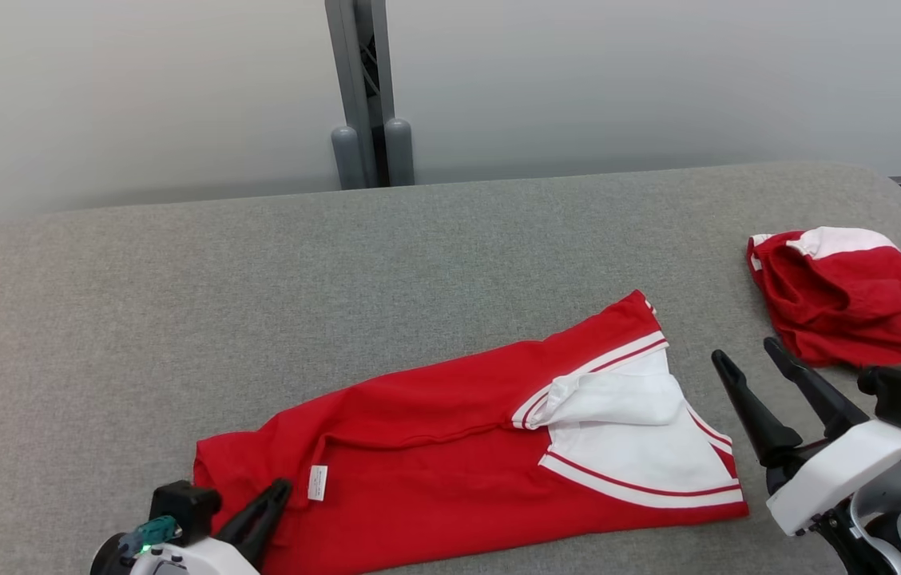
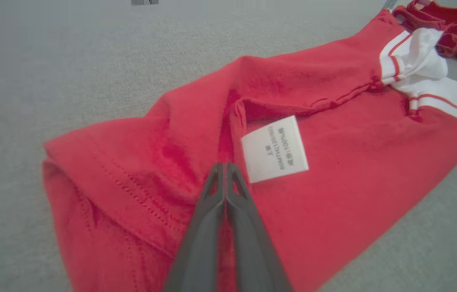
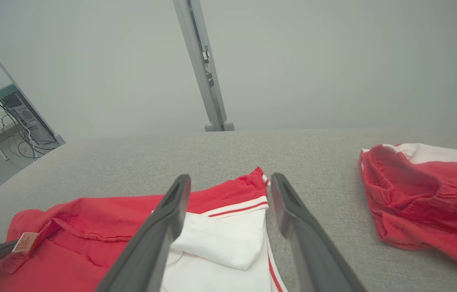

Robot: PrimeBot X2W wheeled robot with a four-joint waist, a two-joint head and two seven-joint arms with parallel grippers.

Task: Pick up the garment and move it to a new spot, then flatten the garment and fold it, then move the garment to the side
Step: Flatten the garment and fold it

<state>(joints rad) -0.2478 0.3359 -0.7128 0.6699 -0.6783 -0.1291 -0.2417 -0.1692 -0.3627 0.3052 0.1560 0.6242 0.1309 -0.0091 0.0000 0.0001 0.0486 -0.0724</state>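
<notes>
Left gripper point(image 2: 225, 165): jaws pressed together, tips on the red garment point(image 1: 434, 447) just beside its white label point(image 2: 275, 149), lower left of the head frame. Can't tell if cloth is caught. Right gripper point(image 1: 744, 350): jaws spread, lower right, just off the garment's white striped end, apart from it. Garment lies long across the bench point(image 1: 179, 303), bottom centre, one flap folded over. Red-and-white bundle point(image 1: 850, 303) at the right edge, apart.

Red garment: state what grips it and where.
No clear grip: left gripper is shut with its tips on the red garment beside its white label; right gripper is open, holding nothing.
</notes>
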